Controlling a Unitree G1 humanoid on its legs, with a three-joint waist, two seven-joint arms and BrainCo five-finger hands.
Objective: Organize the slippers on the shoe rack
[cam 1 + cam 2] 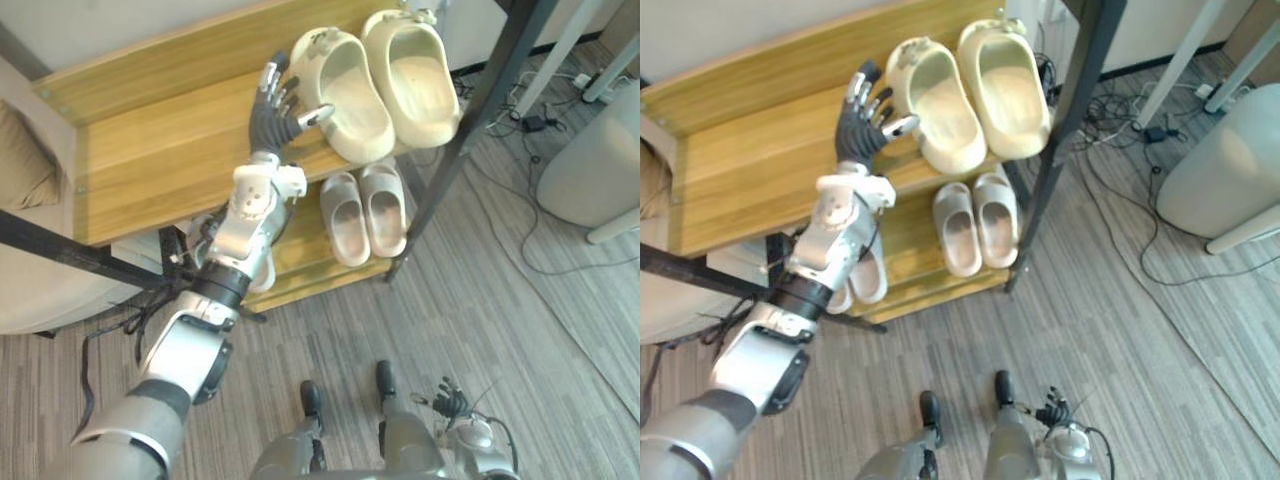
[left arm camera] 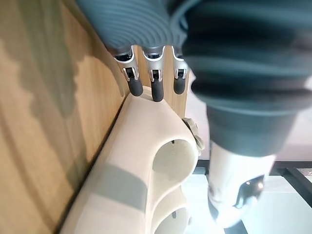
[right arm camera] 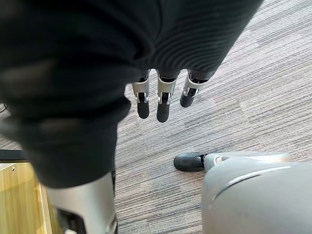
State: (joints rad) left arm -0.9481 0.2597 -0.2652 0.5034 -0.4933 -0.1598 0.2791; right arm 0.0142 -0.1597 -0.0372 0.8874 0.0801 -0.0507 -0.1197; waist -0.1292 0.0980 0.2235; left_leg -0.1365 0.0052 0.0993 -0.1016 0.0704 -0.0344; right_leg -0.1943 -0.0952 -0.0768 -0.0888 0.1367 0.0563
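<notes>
— Cream, those clogs (image 1: 385, 80): sat as a pair, side by side, at the right end of the wooden shoe rack's (image 1: 150, 165) top shelf. And lower down?

— Found a pale pair of slippers (image 1: 365, 212) on the lower shelf, pressed against each other. Glimpsed another slipper (image 1: 868, 275) further left, half hidden behind the arm.

— And the left hand (image 1: 272, 118)?

— Hovered over the top shelf, just beside the nearer clog (image 1: 345, 95). Spread wide, straight-fingered, clamped on nothing. Met that clog's side with the thumb tip, or so it looked from the head views. Showed dark fingertips (image 2: 156, 92) right at the clog's edge in the wrist view; could not tell whether pressing or only grazing.

— Right hand (image 3: 163, 100)?

— Hung low over the grey striped carpet (image 3: 253, 97), well apart from the rack. Loose, nearly straight, empty.
</notes>
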